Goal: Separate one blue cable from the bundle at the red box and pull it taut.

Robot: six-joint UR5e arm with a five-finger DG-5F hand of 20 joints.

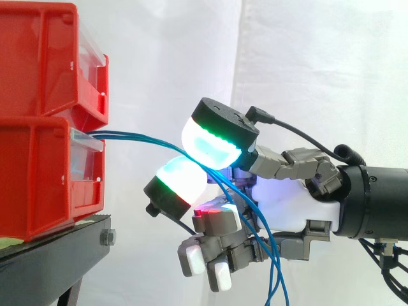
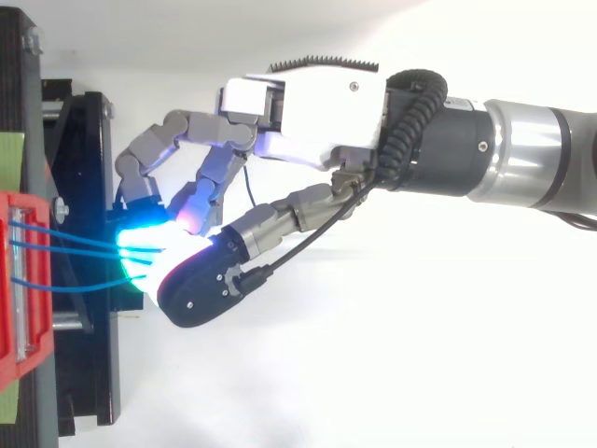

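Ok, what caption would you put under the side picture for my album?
Robot hand pinches blue cables coming from the stacked red bins.

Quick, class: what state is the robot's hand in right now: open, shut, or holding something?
The hand: shut, its glowing pads pinching the blue cables that run out of the lower red bin.

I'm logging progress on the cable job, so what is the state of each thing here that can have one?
hand: curled, glowing pads closed on the blue cables.
blue cables: bundled together, gently bowed between the lower red bin and the hand, hanging loose beyond it.
lower red bin: upright on the black stand, cables leaving its front.
upper red bin: stacked on the lower one.
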